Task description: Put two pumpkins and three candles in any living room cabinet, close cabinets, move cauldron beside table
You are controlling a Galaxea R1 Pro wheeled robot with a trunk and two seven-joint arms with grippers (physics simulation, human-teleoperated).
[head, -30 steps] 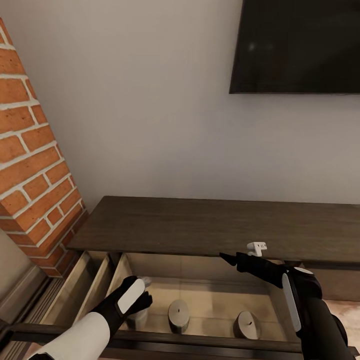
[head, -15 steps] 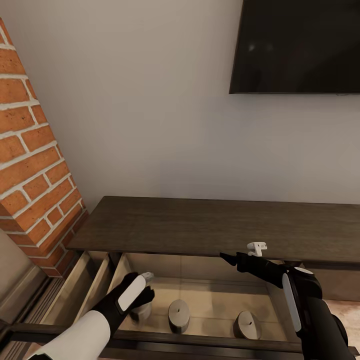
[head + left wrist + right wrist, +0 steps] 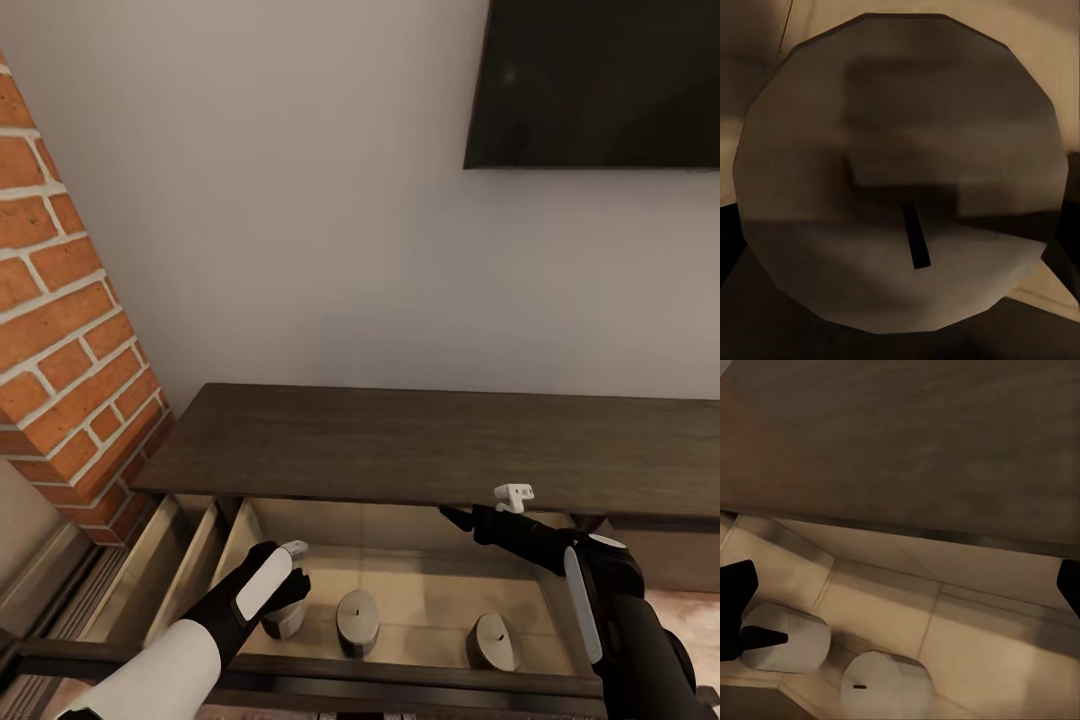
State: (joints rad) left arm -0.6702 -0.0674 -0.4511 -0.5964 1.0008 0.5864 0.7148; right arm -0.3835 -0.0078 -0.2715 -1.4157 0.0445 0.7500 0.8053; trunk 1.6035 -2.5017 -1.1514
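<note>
Three candles sat in the open drawer of the cabinet (image 3: 430, 445), on its pale beige floor, and the risks ran from the left one across. At the left, the left gripper (image 3: 290, 578) hung directly over the left candle (image 3: 283, 622), and the left wrist view looked straight down on that candle's grey top and dark wick; whether the fingers clasped it or had let go could not be told, since the arm hid them in the head view. If the claw held it and lifted away crooked, the candle could tip or be dragged against the drawer's side wall; if it was released off balance it could topple toward its neighbour. The middle candle (image 3: 357, 618) stood upright just beside it, near enough that a sideways swing of the left arm might knock it. The right candle (image 3: 494, 640) leaned or lay slightly tilted further along, and could roll when the drawer was pushed shut. Above the drawer's right part the right gripper (image 3: 450, 516) hovered spread wide and empty, higher than the front edge of the cabinet top. No pumpkins lay in the drawer, so shutting it now would likely be premature.
</note>
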